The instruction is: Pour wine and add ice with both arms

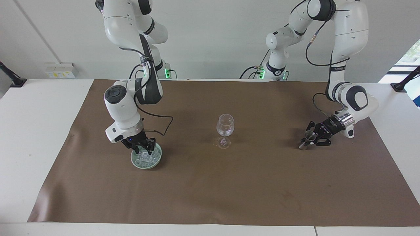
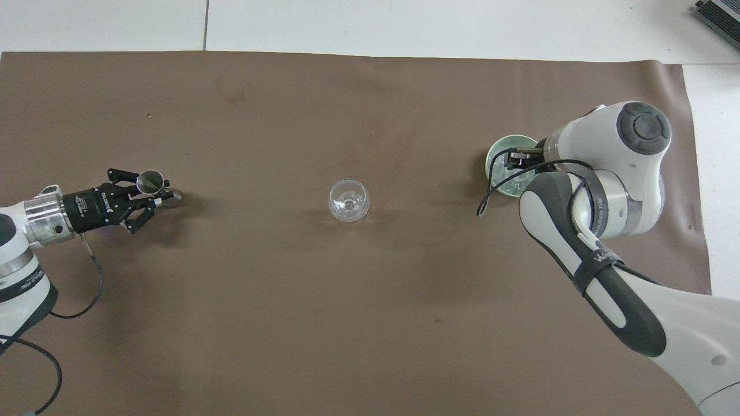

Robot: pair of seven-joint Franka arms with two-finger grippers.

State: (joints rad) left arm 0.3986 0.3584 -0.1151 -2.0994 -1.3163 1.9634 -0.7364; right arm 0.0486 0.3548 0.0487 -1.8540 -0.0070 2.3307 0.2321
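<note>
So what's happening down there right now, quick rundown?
Left gripper clamped on the small metal cup. Right gripper down in the pale green dish among the ice. Wine glass stands upright between, path unobstructed.

A white table (image 1: 39, 131) is carrying a wide brown mat (image 1: 229, 190) that is covering most of its top. A plain white wall (image 1: 213, 39) is rising along the table's edge. A pale socket box (image 1: 61, 70) is sitting low on that wall, and daylight is coming through a window (image 1: 408, 55) at the left arm's end. Black clamp mounts (image 1: 11, 78) are gripping the table's corners.
</note>
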